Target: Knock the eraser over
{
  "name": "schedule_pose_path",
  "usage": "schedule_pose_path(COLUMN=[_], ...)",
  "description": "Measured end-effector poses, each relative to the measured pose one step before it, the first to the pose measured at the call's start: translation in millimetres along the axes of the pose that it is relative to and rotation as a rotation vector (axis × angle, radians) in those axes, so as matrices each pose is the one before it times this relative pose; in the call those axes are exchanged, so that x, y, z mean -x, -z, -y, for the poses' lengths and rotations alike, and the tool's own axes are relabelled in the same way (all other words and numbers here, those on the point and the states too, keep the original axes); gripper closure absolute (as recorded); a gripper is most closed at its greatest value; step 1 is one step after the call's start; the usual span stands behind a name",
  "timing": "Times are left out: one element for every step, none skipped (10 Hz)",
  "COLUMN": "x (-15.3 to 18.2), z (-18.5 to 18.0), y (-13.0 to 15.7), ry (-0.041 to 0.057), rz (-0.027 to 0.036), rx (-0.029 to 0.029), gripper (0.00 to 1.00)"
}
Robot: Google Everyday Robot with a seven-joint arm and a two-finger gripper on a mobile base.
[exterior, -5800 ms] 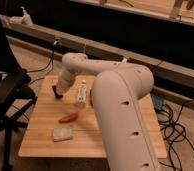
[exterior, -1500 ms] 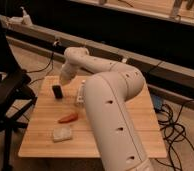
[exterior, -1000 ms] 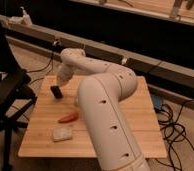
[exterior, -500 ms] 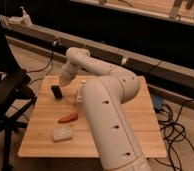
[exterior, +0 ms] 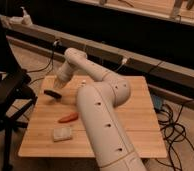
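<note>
The eraser [exterior: 52,93] is a small black block at the left part of the wooden table [exterior: 137,117]. It looks low and long, lying on its side. My gripper [exterior: 58,85] is at the end of the white arm [exterior: 97,107], just above and right of the eraser, very close to it. The arm reaches across the table from the near right and hides the area behind it. A small white bit [exterior: 84,81] shows beside the arm.
An orange carrot-shaped piece [exterior: 68,118] lies nearer the front, and a pale flat sponge pad [exterior: 62,133] near the front left edge. A black chair [exterior: 5,92] stands left of the table. Cables [exterior: 176,131] lie on the floor at right.
The eraser stood upright before; now it lies flat, shifted slightly left and toward the front. My gripper has come down to the spot next to it.
</note>
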Motion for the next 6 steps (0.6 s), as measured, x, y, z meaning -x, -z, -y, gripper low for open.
schedule_pose_path(x=[4.23, 7.49, 4.49, 0.44, -3.34, -3.05], z=[1.54, 2.94, 2.60, 1.55, -1.80, -2.68], y=[-2.15, -3.42, 1.76, 0.64, 0.15, -0.12], ry=[0.01595, 0.02192, 0.01424, -0.00441, -0.01257, -0.00544], rz=[0.01507, 0.01433, 0.00403, -0.00869, -0.00282, -0.00034], rx=[0.01549, 0.02087, 0.01003, -0.00857, -0.00824, -0.00157], gripper=[1.00, 0.96, 0.87, 0.75, 0.67, 0.57])
